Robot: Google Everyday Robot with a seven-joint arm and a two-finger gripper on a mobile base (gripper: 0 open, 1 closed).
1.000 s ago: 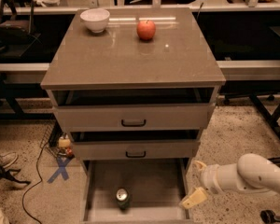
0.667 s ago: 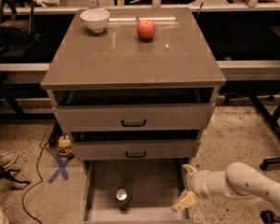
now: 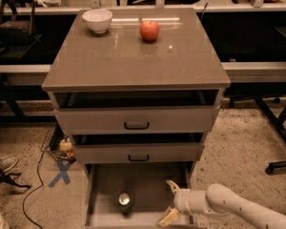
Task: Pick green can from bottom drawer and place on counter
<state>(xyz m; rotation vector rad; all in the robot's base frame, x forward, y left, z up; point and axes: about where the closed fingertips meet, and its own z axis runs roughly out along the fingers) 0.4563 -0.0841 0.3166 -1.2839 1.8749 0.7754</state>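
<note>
The green can (image 3: pixel 125 202) stands upright on the floor of the pulled-out bottom drawer (image 3: pixel 148 185), left of its middle, silver top showing. My gripper (image 3: pixel 170 203) reaches in from the lower right, inside the drawer's right half, its two pale fingers spread wide open, one finger (image 3: pixel 172 185) up and the other low. It is empty and sits about a hand's width right of the can. The counter (image 3: pixel 133 56) is the glossy grey-brown top of the cabinet above.
A white bowl (image 3: pixel 97 20) and a red apple (image 3: pixel 149 30) sit at the back of the counter. Two upper drawers with black handles (image 3: pixel 136 125) are shut. A cable and blue tape cross (image 3: pixel 62 173) lie on the floor left; a chair leg (image 3: pixel 279 128) stands right.
My arm has moved left, bringing the open gripper from outside the drawer's right wall to inside the drawer, closer to the can. The can has not moved.
</note>
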